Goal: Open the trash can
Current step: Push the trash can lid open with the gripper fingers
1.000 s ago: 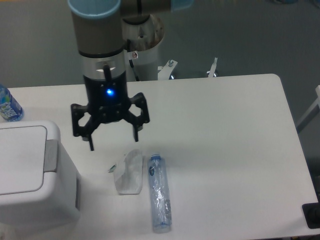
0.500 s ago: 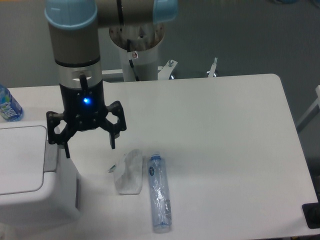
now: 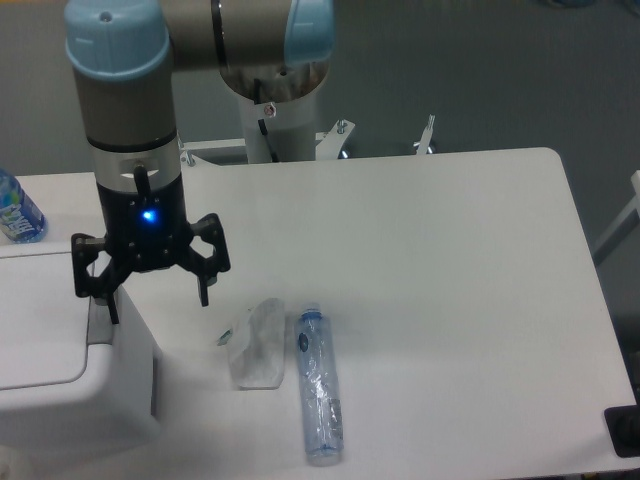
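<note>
The trash can point(image 3: 70, 400) is a large white boxy bin at the table's front left, its flat lid point(image 3: 40, 320) shut. Its grey push tab point(image 3: 98, 322) sits on the right rim, partly behind one finger. My gripper point(image 3: 157, 303) hangs open and empty above the can's right edge. Its left finger point(image 3: 110, 303) is over the tab and its right finger point(image 3: 203, 290) is over the table beside the can. I cannot tell whether the finger touches the tab.
A crumpled clear plastic bag point(image 3: 256, 344) and a flattened clear bottle point(image 3: 320, 388) lie on the white table point(image 3: 450, 280) right of the can. A blue-labelled bottle point(image 3: 16, 210) stands at the far left edge. The arm's base column point(image 3: 275, 120) rises behind the table.
My gripper has moved left from over the table's left part to above the trash can's right rim, staying open. The can and the bottles have not moved.
</note>
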Available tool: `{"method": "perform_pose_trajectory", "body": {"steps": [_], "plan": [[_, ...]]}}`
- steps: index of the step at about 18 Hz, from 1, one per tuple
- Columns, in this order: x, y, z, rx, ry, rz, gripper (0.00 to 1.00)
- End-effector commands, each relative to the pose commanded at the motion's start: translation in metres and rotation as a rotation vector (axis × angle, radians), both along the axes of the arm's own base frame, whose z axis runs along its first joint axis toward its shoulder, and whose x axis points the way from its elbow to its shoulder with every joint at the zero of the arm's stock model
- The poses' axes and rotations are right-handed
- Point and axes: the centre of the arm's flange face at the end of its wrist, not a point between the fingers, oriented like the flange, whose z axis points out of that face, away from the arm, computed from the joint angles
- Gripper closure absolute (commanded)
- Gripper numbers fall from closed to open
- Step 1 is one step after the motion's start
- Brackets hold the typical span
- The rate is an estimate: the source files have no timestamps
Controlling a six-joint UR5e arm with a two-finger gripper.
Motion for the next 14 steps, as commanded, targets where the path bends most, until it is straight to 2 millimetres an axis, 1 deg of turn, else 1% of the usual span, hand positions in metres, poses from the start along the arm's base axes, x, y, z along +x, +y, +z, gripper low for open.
{"method": "perform_pose_trajectory", "body": {"steps": [3, 8, 11, 14], "plan": [[-0.001, 0.002, -0.006, -0.008, -0.005, 0.0, 0.0], [0.0, 0.001, -0.009, -0.014, -0.006, -0.001, 0.0], [0.008, 0.003, -0.013, -0.021, -0.009, -0.012, 0.0], [0.009, 0.003, -0.015, -0.025, -0.011, -0.014, 0.0]]}}
